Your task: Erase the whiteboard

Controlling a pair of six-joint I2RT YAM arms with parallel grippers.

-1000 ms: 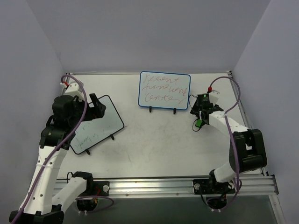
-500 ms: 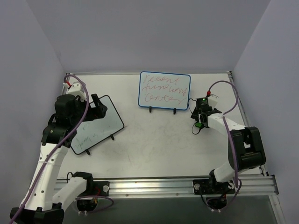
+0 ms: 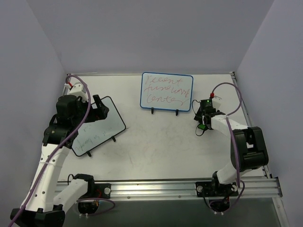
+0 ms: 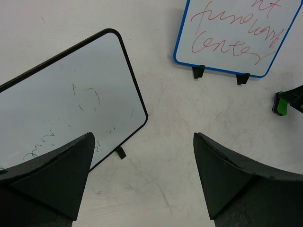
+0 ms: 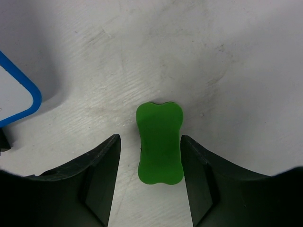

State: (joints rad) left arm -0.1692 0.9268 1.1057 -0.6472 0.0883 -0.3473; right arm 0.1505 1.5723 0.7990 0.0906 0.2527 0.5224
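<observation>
right end effector (image 5: 150, 140): lowered to the table (image 3: 156, 146), jaws parted only a little and set either side of a green eraser (image 5: 159, 144); a sliver of table shows between the eraser and the finger on the picture's left (image 5: 97, 182), while the opposite finger sits at or just beside the eraser's other edge; contact there cannot be told, and the eraser lies flat on the table. left end effector (image 4: 143, 142): jaws spread wide, holding nothing, touching nothing, held above the edge of the black-framed whiteboard. whiteboard (image 3: 167, 91): blue rounded frame, standing on two small black feet toward the far middle of the table, face covered with red handwriting; its lower right corner (image 5: 21, 97) lies near the green eraser, apart from it. black-framed whiteboard (image 3: 97, 126): on the left side of the table, turned at an angle, faint green marks on its face, below and to the picture's left of the left end effector in the left wrist view.
</observation>
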